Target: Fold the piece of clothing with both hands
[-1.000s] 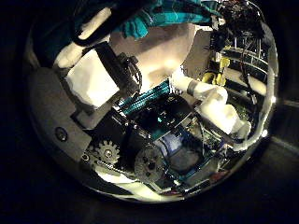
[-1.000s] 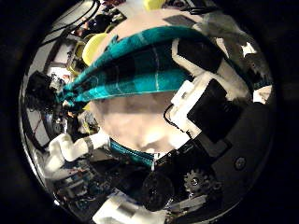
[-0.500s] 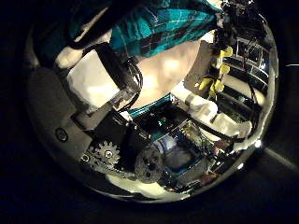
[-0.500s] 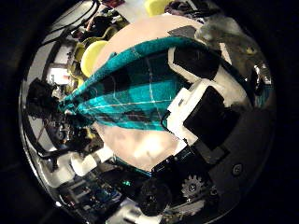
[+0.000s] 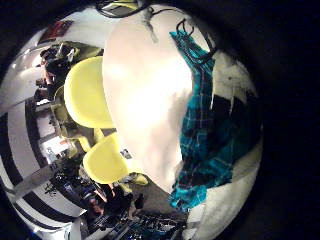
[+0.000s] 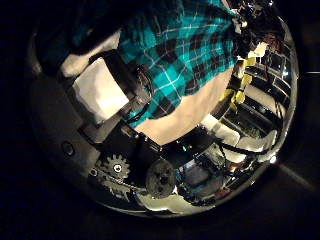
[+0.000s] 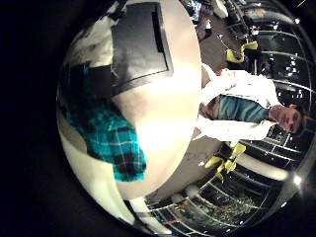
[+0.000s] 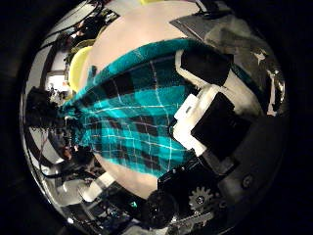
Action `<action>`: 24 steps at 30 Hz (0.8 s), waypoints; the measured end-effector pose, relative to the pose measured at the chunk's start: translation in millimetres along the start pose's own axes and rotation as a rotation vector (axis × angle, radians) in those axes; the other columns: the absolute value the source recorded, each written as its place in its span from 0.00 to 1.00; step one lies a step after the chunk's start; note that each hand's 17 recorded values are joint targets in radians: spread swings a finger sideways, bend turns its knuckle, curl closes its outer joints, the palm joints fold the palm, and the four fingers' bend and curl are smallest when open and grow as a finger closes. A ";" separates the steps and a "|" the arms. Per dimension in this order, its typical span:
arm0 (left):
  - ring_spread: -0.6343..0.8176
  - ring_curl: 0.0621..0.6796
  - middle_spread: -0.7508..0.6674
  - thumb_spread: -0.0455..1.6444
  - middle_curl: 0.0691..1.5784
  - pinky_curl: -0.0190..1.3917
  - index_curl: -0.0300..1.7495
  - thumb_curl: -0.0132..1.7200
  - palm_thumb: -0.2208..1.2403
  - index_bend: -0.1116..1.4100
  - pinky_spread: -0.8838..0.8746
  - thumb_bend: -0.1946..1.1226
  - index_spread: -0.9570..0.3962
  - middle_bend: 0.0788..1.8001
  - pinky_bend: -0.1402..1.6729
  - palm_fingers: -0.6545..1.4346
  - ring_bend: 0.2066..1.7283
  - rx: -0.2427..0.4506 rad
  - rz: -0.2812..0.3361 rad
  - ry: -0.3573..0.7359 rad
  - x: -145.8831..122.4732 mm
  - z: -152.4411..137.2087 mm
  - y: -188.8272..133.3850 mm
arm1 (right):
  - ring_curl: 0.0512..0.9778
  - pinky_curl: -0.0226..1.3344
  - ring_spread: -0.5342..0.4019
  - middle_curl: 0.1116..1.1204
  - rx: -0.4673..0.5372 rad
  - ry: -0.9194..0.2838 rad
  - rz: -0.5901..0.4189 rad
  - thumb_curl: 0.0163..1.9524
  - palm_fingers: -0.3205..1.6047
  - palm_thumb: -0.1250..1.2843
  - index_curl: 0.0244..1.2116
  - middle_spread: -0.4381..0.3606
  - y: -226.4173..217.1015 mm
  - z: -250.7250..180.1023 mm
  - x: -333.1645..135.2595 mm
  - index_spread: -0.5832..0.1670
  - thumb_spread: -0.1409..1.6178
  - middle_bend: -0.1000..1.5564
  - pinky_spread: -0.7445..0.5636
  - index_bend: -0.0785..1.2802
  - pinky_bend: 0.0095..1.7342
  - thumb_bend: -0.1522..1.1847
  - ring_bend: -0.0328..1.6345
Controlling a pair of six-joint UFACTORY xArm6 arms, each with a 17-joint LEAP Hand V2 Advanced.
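Observation:
The piece of clothing is a checked cloth. In the left little finger side palm view it [image 5: 205, 130] hangs bunched in a long strip along one side of the round table [image 5: 140, 90]. In the left thumb side palm view it [image 6: 190, 50] is close to the palm, running in under my left hand's fingers [image 6: 105, 85]. In the right thumb side palm view it [image 8: 127, 122] spreads wide over the table, its edge under my right hand's fingers [image 8: 210, 113]. In the right little finger side palm view it [image 7: 109, 133] is held up over the table [image 7: 173, 109] between both hands.
A dark flat panel [image 7: 138, 44] lies on the table beyond the cloth. Chairs [image 5: 85, 90] stand round the table's far side. Shelves and room clutter [image 6: 245, 90] lie past the table's edge.
The cloth fills much more of both thumb side views than before. It was a narrow stretched band and now spreads wide and close to both palms.

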State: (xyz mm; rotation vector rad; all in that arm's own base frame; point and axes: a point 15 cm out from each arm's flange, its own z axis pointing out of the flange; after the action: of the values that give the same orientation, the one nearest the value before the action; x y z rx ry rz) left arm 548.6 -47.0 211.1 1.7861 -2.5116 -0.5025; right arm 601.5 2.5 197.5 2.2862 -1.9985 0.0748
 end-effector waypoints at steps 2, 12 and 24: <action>0.09 0.67 0.07 0.70 0.68 0.45 0.83 0.27 0.59 0.20 0.14 0.12 0.37 0.38 0.63 0.58 0.59 0.028 -0.029 -0.001 -5.3 3.9 -9.7 | 0.76 0.58 0.31 0.74 0.002 -0.001 0.011 0.29 0.47 0.67 0.71 0.32 -2.1 5.5 4.8 0.30 0.80 0.81 0.36 0.55 0.81 0.09 0.91; 0.23 0.60 0.28 0.68 0.54 0.44 0.64 0.22 0.49 0.16 0.24 0.12 0.46 0.12 0.58 0.38 0.54 0.221 -0.190 -0.005 -60.6 -39.9 -21.7 | 0.54 0.46 0.44 0.46 0.131 -0.021 0.121 0.23 0.17 0.47 0.47 0.27 0.1 -50.5 76.2 0.20 0.78 0.47 0.60 0.30 0.64 0.09 0.71; 0.39 0.49 0.50 0.67 0.41 0.39 0.45 0.19 0.42 0.18 0.45 0.13 0.60 0.10 0.43 0.35 0.44 0.090 -0.110 0.114 -26.2 -49.9 54.5 | 0.40 0.35 0.53 0.33 0.020 -0.040 0.061 0.20 0.19 0.40 0.36 0.29 88.2 -109.1 131.0 0.25 0.77 0.38 0.82 0.24 0.50 0.10 0.58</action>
State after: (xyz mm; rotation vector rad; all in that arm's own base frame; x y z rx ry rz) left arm 517.6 -19.1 277.5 1.9328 -2.4075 -0.2858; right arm 535.3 -126.1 323.8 2.2566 -2.0961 0.0552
